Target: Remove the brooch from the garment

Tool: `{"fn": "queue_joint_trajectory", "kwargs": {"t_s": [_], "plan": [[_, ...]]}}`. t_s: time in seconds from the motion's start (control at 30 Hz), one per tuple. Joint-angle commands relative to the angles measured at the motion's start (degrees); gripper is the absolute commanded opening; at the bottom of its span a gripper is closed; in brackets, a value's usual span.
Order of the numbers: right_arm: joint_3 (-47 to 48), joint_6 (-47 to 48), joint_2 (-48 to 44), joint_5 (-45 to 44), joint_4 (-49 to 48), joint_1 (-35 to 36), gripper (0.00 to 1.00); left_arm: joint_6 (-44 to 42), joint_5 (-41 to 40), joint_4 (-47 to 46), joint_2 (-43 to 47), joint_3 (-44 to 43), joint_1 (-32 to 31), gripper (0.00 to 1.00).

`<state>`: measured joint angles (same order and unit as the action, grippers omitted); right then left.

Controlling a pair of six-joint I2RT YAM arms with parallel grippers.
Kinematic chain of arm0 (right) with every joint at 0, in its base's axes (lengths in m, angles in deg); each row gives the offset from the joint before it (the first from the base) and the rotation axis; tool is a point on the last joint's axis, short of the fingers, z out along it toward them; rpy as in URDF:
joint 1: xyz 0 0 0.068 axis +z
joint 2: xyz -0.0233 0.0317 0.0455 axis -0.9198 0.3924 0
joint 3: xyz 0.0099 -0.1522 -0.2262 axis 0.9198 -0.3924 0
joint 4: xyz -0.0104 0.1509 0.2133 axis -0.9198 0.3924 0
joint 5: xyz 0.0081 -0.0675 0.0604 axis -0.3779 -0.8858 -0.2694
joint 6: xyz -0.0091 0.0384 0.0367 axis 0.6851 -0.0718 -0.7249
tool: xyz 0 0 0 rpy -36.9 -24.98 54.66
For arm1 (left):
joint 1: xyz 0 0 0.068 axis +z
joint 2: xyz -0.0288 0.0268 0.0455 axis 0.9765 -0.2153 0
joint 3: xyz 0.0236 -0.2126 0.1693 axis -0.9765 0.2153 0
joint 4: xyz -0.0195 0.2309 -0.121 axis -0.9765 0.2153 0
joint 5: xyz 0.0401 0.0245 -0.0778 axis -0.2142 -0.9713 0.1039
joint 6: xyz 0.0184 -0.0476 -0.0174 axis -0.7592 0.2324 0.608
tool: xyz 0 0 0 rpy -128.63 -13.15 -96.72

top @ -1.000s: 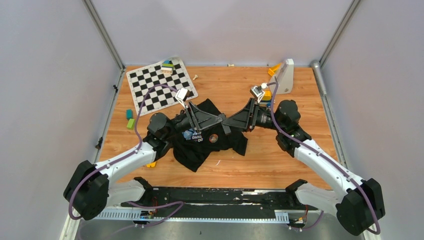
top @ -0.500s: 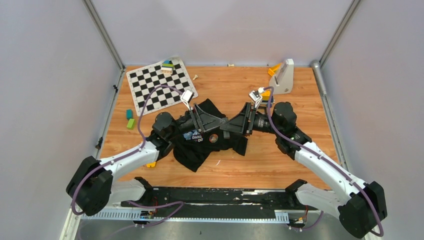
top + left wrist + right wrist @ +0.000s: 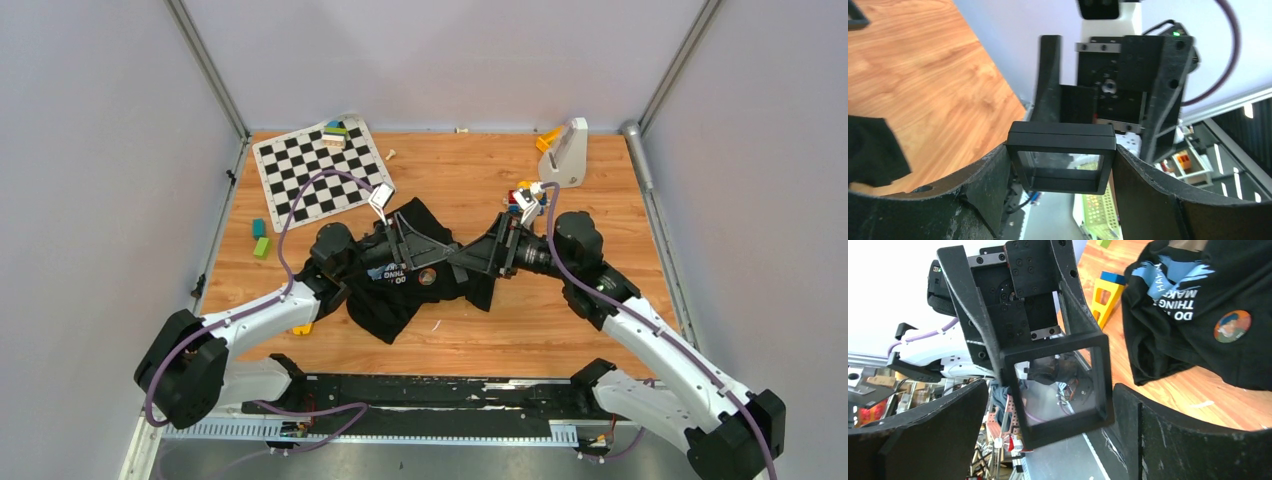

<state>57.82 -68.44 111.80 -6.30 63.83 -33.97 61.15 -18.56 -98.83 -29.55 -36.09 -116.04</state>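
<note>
Brooch (image 3: 1232, 326) on garment (image 3: 1173, 340), outside left-wrist view

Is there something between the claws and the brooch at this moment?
No. A black square frame fills the left claw and sits within the right claw too. The brooch itself lies uncovered on the garment.

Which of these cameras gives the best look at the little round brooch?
The right wrist view: the brooch shows large, with its coppery face clear on the garment. The top external view shows it only as a tiny dot; the left wrist view misses it.
</note>
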Motion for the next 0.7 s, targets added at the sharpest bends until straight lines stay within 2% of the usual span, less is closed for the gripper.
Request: {"fn": "queue_joint_trajectory", "kwargs": {"t_s": [0.0, 0.23, 0.43, 0.67], "plan": [[4.3, 5.0, -3.1, -4.3, 5.2, 0.4, 0.96, -6.2, -2.3, 7.4, 0.4, -1.3, 0.9, 0.00], [4.6, 9.1, -3.2, -5.4, 8.0, 0.5, 0.92, -8.8, -2.3, 11.7, 0.4, -3.0, 1.2, 0.00], [5.2, 16.1, -2.7, -9.3, 13.0, 1.1, 0.76, -12.5, -2.1, 19.3, 0.3, -5.1, 1.3, 0.00], [6.6, 20.4, 2.2, -15.9, 15.3, 6.1, 0.63, -20.1, -5.5, 32.3, -0.7, -9.3, 1.4, 0.00]]}}
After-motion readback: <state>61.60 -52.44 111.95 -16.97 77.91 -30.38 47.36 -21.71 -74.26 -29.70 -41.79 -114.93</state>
